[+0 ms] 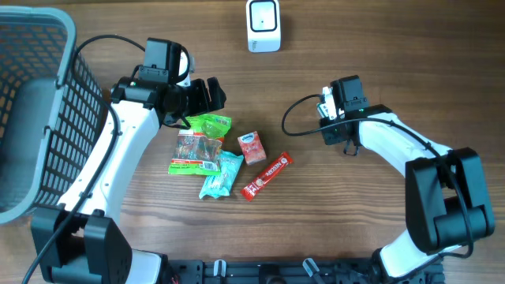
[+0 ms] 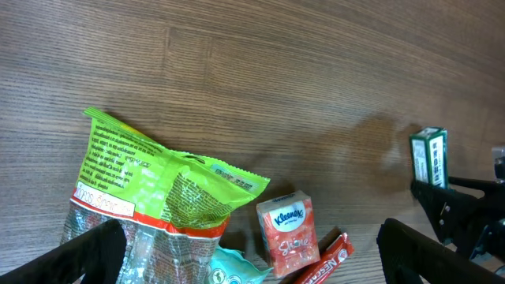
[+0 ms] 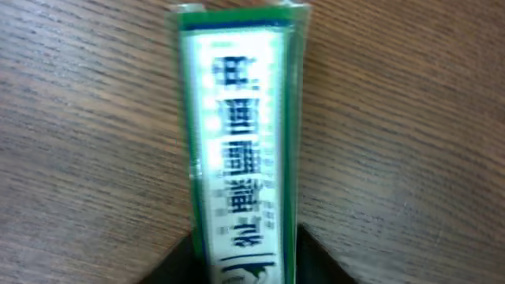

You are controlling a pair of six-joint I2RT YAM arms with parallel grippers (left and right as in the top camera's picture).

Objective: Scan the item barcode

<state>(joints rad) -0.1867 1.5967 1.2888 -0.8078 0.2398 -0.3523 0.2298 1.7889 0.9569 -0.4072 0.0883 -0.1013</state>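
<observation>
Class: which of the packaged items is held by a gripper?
The green-and-white box, in the right gripper; the rest lie loose on the table.

Tissue pack [image 2: 288, 229]: "Kleenex" (other print illegible).

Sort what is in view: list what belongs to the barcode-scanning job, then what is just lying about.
Job in hand:
green box, held in the right fingers
white scanner

Lying about:
green snack bag
Kleenex pack
red stick
teal packet
basket
</observation>
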